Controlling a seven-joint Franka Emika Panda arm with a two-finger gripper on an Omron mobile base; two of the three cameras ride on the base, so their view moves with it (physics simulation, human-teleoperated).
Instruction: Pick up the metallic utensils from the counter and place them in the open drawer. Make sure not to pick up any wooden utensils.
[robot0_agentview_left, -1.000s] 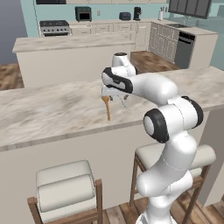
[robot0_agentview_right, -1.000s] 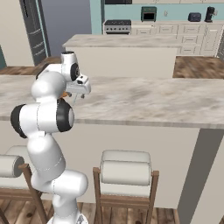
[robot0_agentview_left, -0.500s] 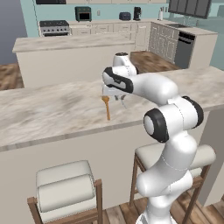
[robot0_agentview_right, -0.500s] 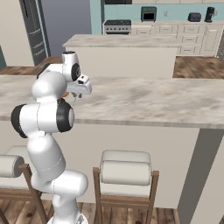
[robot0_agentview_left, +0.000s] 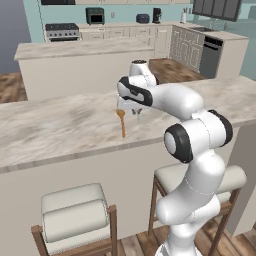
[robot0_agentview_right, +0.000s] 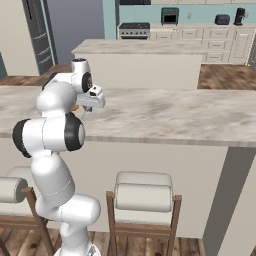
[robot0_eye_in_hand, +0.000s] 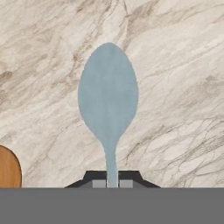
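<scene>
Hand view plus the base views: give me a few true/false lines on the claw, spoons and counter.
1. The claw is shut on the silver-blue spoon's handle. True.
2. The wooden spoon is held in the claw. False: it lies on the counter beside the arm.
3. The silver-blue spoon's bowl points away from the claw. True.
4. Two stools stand on top of the counter. False: they stand on the floor below it.

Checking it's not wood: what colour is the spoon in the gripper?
Pale silver-blue spoon, clearest in the hand view.
</scene>
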